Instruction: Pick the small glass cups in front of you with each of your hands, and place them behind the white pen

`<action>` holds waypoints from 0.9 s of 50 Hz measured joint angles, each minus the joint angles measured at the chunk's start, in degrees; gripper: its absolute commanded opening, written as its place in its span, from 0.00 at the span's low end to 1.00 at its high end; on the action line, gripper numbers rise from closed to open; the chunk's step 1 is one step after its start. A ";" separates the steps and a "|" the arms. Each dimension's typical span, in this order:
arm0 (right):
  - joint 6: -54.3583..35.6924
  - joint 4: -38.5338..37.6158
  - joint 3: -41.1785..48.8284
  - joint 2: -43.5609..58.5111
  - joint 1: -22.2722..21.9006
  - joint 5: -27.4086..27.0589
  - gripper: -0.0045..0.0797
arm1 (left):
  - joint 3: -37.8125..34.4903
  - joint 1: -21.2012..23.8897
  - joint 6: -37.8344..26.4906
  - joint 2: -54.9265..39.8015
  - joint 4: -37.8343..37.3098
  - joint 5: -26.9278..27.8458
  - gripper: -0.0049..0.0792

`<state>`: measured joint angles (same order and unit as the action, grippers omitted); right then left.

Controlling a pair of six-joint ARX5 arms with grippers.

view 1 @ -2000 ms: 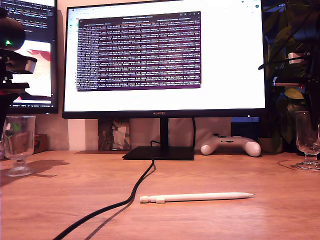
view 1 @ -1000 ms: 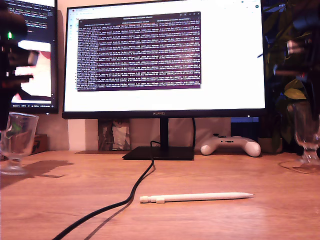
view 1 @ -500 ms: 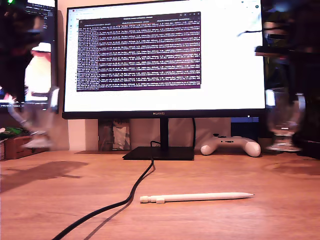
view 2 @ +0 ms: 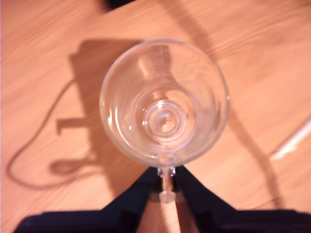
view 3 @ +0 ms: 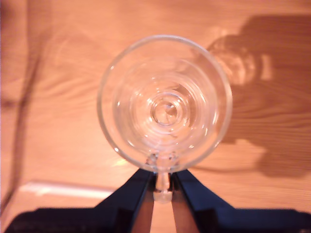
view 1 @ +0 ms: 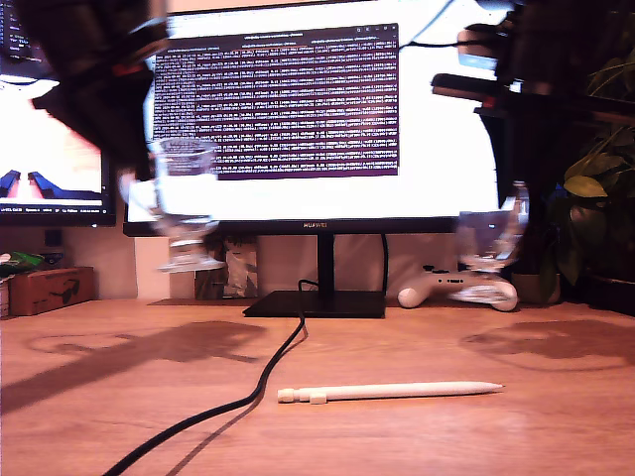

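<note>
First gripper: my first gripper [view 2: 166,182] is clamped on the loop handle of a clear footed glass cup [view 2: 165,102].
First cup: in the air, left of the slim white pen [view 1: 392,391], toward the exterior view's left.
Second gripper: my second gripper [view 3: 163,182] pinches the second clear footed glass cup [view 3: 165,104] by its handle.
Second cup: in the air, above the pen's tip end, toward the exterior view's right.

2 small glass cups show in the exterior view: 1 toward that view's left [view 1: 184,203] and 1 toward its right [view 1: 491,238]. 1 white pen [view 1: 390,392] lies on the bench [view 1: 89,397], with 1 black cable [view 1: 238,402]. Behind stand 2 monitors, 1 large [view 1: 327,119] and 1 at the left edge [view 1: 50,149], plus 1 white game controller [view 1: 437,290]. 2 arms hang above.
</note>
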<state>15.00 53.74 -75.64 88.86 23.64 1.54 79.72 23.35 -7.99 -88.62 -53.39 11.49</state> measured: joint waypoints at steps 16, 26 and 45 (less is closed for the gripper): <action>0.61 0.33 0.00 0.00 3.91 0.92 0.04 | 0.00 4.15 0.83 0.00 0.79 1.14 0.03; 1.25 1.77 0.00 0.00 6.01 1.31 0.04 | 0.00 6.36 1.81 0.00 1.40 2.10 0.03; 1.46 4.07 0.00 0.00 7.21 1.44 0.04 | 0.00 11.93 2.99 -0.13 2.69 2.19 0.03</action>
<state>16.47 57.80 -75.64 88.86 30.85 2.98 79.72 35.29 -4.99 -88.75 -50.70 13.67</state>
